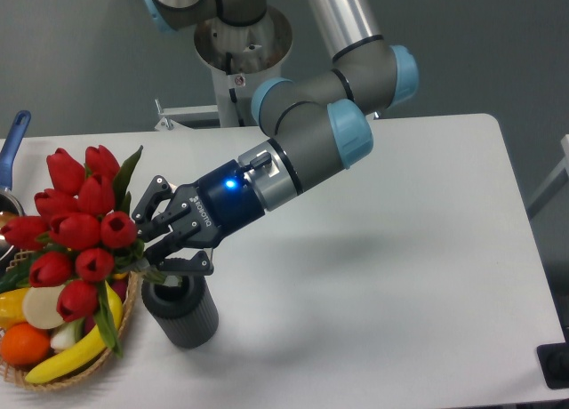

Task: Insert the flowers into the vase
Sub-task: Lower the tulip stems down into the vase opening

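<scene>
**Crowded on the left, open on the right**

The gripper (158, 244) holds the flowers (78, 231) just above the left rim of the vase (181, 312). Directly to the left, the basket (76, 366) with fruit touches or almost touches the vase and blocks that side. A blue pan handle (13, 135) stands at the far left edge. The table (400, 276) right of the vase gives free room.

Bright, even overhead light; soft shadows, sharp focus.

flowers (78, 231) held over basket (89, 360) at left; vase (182, 313) just right of basket, below fingers (182, 265)
</scene>
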You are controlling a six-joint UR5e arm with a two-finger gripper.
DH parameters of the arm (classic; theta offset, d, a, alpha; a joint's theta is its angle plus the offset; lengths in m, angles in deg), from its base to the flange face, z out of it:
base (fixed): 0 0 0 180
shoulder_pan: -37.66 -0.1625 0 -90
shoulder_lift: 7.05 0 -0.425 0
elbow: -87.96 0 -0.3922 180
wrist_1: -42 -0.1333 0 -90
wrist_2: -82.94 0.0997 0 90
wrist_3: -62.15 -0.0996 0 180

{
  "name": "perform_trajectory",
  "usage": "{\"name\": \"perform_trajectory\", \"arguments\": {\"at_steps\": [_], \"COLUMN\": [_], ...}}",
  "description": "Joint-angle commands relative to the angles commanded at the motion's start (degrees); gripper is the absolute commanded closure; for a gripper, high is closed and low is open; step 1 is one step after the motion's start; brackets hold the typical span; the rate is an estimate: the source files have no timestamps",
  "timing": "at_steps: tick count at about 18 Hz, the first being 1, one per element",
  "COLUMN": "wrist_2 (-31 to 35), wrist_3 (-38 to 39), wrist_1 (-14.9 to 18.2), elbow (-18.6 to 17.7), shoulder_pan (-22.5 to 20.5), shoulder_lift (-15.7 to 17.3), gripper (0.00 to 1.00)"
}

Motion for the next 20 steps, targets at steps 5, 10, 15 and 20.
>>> {"name": "perform_trajectory", "arguments": {"at_steps": [5,10,15,20], "wrist_2": [0.00,-0.09,-0.18,-0.96], "wrist_3": [0.00,-0.09,-0.70,-6.40], "wrist_1": [0.00,0.00,-0.09,-0.09], "elbow": [-0.35,-1.76,-3.78,-6.24], "shoulder_pan": [0.09,-0.52,-1.49,-2.20], "shoulder_lift": [-1.58,-2.11,-2.20,-2.64], "gripper": [0.78,0.77,0.76,0.74]}}
